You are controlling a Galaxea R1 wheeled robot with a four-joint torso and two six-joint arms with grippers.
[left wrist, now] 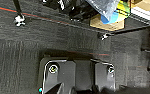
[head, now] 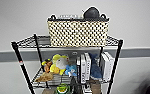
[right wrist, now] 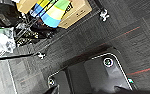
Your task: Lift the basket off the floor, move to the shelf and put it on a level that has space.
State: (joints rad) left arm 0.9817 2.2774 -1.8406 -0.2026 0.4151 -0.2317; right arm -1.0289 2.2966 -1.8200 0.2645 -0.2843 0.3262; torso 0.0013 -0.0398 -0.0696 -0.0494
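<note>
The black wire rack (head: 66,50) is seen against the wall. The cream woven basket (head: 78,32) is set upright on its top tier (head: 28,41), the one level with room; plush toys (head: 57,65) and books (head: 84,66) crowd the tier below. Gripper states cannot be told.

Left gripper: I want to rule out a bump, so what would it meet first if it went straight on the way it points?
Probably the carpet floor. The left wrist view looks down on bare carpet, with the shelf's caster wheel off to the side; depth is unclear.
</note>
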